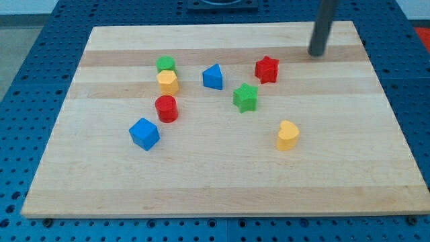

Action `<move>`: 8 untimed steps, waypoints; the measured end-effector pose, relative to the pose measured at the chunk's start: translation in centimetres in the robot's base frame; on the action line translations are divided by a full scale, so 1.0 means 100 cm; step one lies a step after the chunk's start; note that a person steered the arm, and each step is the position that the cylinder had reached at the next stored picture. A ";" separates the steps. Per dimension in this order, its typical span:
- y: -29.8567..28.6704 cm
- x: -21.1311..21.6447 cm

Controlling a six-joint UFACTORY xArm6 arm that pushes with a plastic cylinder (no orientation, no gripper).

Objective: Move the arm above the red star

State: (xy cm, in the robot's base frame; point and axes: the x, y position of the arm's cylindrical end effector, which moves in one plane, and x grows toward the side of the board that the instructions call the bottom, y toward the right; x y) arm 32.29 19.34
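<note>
My tip [316, 54] rests near the view's top right; rod nearly upright

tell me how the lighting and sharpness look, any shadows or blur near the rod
Camera view: lighting is even and soft, no harsh glare on the wooden board; my tip casts a faint shadow beside it; the red star and other blocks look sharp, with small soft shadows.

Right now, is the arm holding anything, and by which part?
Nothing is held. My tip touches no block; it stands apart from the red star, toward the view's upper right.
</note>
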 end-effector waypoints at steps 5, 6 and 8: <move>0.053 -0.111; -0.038 -0.109; -0.054 -0.108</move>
State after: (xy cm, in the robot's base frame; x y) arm 21.48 13.93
